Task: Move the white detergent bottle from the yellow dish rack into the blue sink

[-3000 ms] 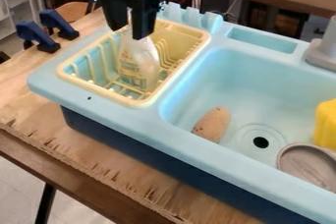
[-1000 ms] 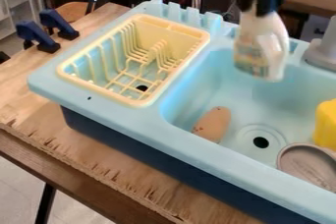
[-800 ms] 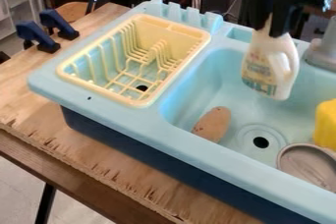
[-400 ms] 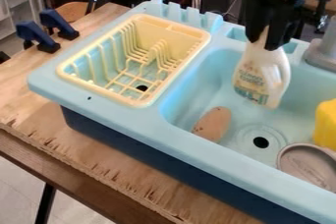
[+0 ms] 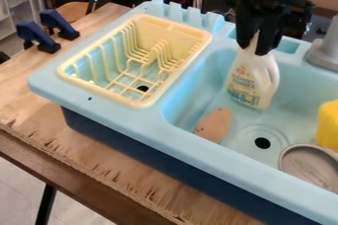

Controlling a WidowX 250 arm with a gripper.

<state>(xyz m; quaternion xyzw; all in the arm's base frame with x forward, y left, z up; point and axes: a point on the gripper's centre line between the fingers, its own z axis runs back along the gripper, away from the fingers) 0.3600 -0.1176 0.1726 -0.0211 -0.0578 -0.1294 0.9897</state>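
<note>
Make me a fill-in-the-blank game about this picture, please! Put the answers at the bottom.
The tool holds the cleaning bottle by its ____ end, not its bottom end.
The dish rack is the colour ____.
On the wooden tabletop, the number of dark blue clamps is ____.
The brown oval object is lying ____ the toy sink.

Missing words: top; yellow; two; inside.
</note>
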